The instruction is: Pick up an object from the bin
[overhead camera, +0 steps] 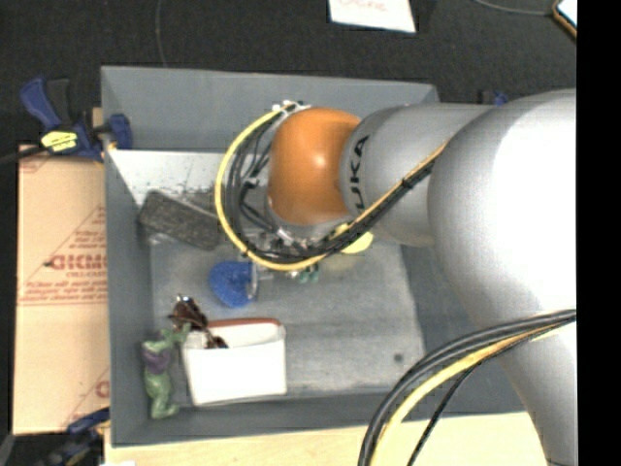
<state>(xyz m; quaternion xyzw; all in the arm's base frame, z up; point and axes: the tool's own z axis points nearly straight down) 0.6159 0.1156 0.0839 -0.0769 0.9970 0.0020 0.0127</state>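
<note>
The silver arm [485,212] is taking up the right half of the scene, stretching in from the right across the grey metal bin [194,90], with yellow and black cables [229,178] looping round its wrist. Its orange wrist cover [306,168] is hanging over the middle of the bin, toward the far side. The pincer [289,250] is sitting beneath that cover, with only a little dark hardware peeking out at the cover's near edge. The wrist is hiding it, so I cannot tell whether it is open, closed or gripping anything.

A white box [236,365] with a red upper edge is lying at the near left of the bin floor. A dark grey flat block [179,219] is resting tilted by the left wall, to the left of the wrist.

A blue rounded lump [231,283] is lying just beside the pincer, on its near-left side, out in the open on the bin floor; whether they are touching cannot be told. A green and purple toy figure [159,375] is lying in the near left corner, touching the box's left end. A small brown piece [186,313] is sitting just beyond the box. A small green bit [309,276] is poking out right under the pincer's near edge, and a pale yellow thing [360,244] is showing at the wrist's right.
</note>
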